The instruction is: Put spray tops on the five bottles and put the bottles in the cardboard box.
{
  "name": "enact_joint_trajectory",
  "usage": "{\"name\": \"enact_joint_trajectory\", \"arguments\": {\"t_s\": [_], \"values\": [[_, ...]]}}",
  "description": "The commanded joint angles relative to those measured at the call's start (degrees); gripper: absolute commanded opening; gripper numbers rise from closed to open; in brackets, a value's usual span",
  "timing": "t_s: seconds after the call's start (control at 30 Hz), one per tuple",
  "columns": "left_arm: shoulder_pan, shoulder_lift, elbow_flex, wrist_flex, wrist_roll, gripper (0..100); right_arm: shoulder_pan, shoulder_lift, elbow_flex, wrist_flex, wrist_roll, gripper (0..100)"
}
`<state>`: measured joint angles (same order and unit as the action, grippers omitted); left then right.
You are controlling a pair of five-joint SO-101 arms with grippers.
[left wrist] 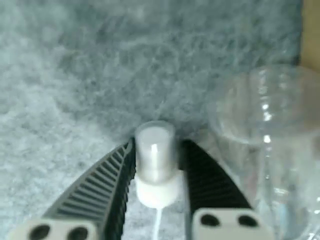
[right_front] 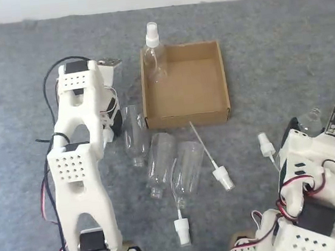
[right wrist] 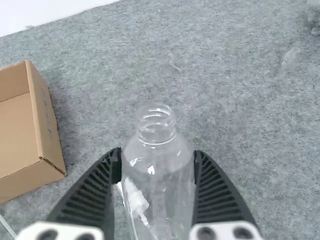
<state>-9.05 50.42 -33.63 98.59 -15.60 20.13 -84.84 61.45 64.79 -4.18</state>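
You have the cardboard box [right_front: 188, 119] at the far middle of the table [right_front: 278, 42], with a topped bottle [right_front: 154, 55] in its far left corner. Just before the box lie three bottles side by side: the left bottle [right_front: 135, 135] beside the left gripper [left wrist: 156, 145], which has the held spray top [left wrist: 155, 160] between its fingers, then the middle bottle [right_front: 159, 162] and the right bottle [right_front: 187, 168]. A near spray top [right_front: 182, 230] lies before the right bottle, a second spray top [right_front: 222, 176] to its right, a third spray top [right_front: 266, 145] just left of the right arm, and the right gripper [right wrist: 157, 155] is around the held bottle [right wrist: 157, 170], well right of the box.
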Motion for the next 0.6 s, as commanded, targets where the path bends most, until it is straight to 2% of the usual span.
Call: {"name": "enact_joint_trajectory", "arguments": {"t_s": [0.0, 0.47, 0.57], "values": [[0.0, -0.7, -3.5, 1.8, -0.3, 7, 0.3, -0.7, -0.5, -1.4, 0.8, 5.1], [0.4, -0.9, -3.8, 1.8, 0.2, 4, 0.2, -0.7, -0.4, -1.3, 0.9, 5.1], [0.5, -0.9, -3.7, 1.8, 2.2, 4, -1.3, -0.7, -0.4, -1.1, 0.9, 5.1]]}}
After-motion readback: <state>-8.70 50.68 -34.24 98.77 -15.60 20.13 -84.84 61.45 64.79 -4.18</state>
